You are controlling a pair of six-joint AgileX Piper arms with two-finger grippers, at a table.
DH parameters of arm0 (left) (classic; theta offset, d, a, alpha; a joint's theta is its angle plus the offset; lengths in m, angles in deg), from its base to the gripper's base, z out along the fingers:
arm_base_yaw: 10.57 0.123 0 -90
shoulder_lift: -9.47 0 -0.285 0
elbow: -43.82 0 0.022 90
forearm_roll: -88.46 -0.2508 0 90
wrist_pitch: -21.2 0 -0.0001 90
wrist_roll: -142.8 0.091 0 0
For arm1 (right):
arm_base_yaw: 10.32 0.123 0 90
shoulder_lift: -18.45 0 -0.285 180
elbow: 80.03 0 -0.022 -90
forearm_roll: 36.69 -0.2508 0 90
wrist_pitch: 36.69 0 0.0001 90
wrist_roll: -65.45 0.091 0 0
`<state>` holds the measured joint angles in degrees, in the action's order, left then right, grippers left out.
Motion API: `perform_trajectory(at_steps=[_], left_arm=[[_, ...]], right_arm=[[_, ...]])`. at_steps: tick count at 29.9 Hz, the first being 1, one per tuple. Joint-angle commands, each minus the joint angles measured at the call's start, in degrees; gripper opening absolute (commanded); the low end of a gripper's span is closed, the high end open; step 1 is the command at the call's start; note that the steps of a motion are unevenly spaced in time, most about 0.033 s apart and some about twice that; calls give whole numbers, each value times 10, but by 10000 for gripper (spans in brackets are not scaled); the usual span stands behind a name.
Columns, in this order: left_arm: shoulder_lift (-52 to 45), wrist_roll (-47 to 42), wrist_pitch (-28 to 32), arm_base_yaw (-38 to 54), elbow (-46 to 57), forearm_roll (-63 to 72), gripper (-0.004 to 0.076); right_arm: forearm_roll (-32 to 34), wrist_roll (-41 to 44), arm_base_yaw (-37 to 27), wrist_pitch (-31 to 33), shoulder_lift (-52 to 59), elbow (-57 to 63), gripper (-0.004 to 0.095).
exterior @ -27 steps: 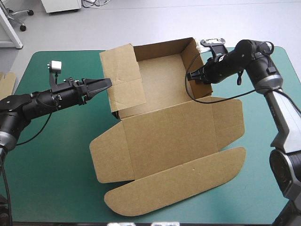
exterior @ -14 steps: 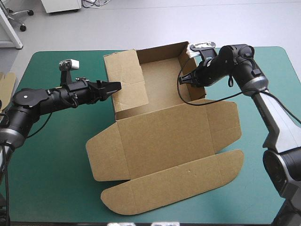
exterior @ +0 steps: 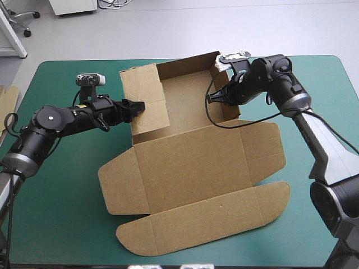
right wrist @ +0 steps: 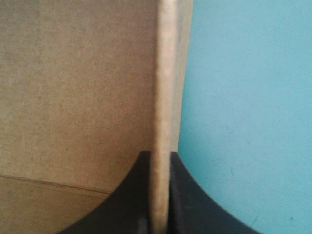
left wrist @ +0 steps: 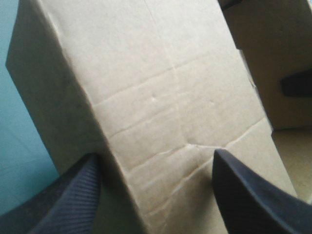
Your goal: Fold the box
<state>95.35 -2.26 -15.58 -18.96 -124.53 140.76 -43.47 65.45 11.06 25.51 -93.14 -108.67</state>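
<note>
The box (exterior: 190,162) stands on the table (exterior: 61,224), walls raised, lid flat; right claw (right wrist: 160,157) pinches the right wall's edge; left claw (left wrist: 155,157), spread wide, straddles the left wall; its tall flap probably awaits tucking.

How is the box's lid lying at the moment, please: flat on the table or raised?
Flat: the lid of the box lies spread on the table, with only the far walls upright.
</note>
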Motion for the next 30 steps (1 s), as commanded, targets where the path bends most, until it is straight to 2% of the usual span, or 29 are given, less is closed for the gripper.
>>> perform_trajectory(at_steps=[1,5,12,22,30], left_arm=[[-15,-54,34,-23,-20,-34,467],[1,-86,37,-37,-20,-61,465],[25,-90,47,-52,-20,-70,431],[48,-216,88,-52,-20,-200,429],[68,-325,94,-52,-29,-318,405]], right_arm=[[-42,3,18,-33,32,-17,-10],[-44,10,31,-33,32,-17,-10],[-38,19,42,-28,32,-17,-10],[-32,26,62,-33,33,-17,-10],[-35,30,76,-38,34,-17,-10]])
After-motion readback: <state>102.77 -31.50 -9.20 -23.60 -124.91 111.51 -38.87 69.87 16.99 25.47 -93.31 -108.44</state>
